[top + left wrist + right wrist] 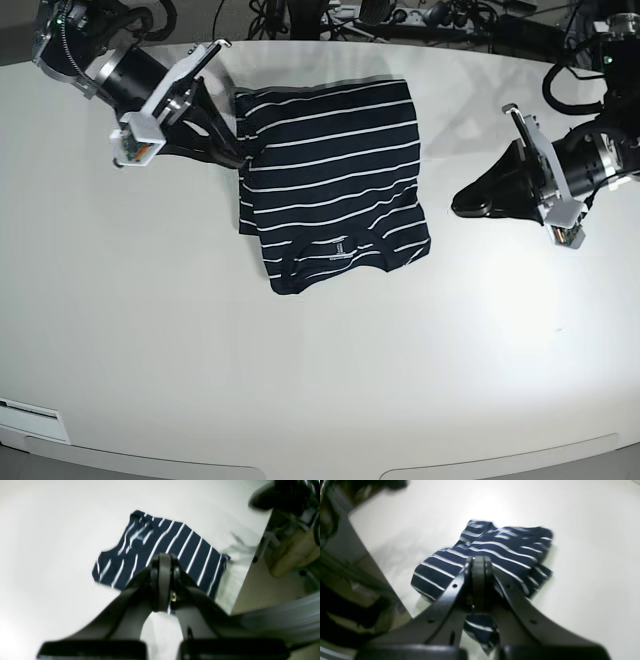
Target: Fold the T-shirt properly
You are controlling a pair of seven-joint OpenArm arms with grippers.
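The dark navy fabric T-shirt with thin white stripes (330, 180) lies folded into a rough rectangle on the white tabletop (320, 380), toward twelve o'clock of the table's centre in the base view. Its small white neck label (339, 246) sits near the six o'clock edge of the bundle, and the lower hem there is uneven, with a corner sticking out toward four o'clock.

The right gripper (240, 155) is at the shirt's nine o'clock edge — its jaws are pressed together, and the right wrist view shows the striped shirt lying on the table beyond them, so it is holding nothing.

The left gripper (462, 207) is raised above the table at three o'clock of the shirt, near it but apart — jaws drawn fully together with nothing between them. In the left wrist view the closed fingertips (163, 562) point at the shirt (160, 547).
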